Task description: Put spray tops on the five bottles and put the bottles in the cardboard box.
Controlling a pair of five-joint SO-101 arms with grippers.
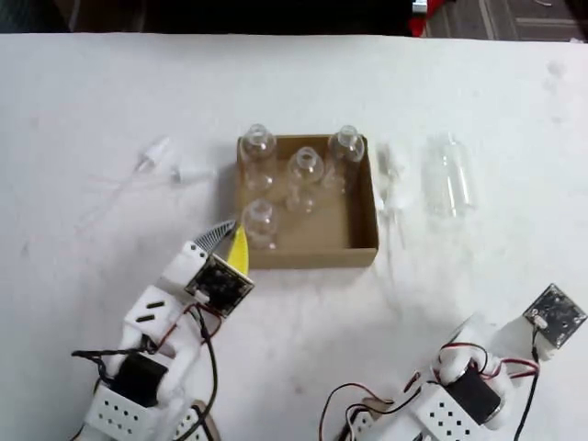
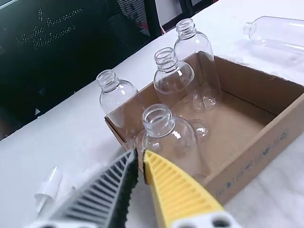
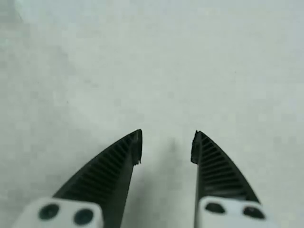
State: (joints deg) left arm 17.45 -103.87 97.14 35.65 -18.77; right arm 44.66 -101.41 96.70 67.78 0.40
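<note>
Yellow-grey left pincer (image 2: 140, 160) closed, empty

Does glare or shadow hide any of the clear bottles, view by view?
High view: the lying bottle and spray tops nearly vanish against the bright white table. Left wrist view: the four bottles read well against the cardboard box and dark backdrop, with small highlights. Right wrist view: even light, no glare around the right gripper.
</note>
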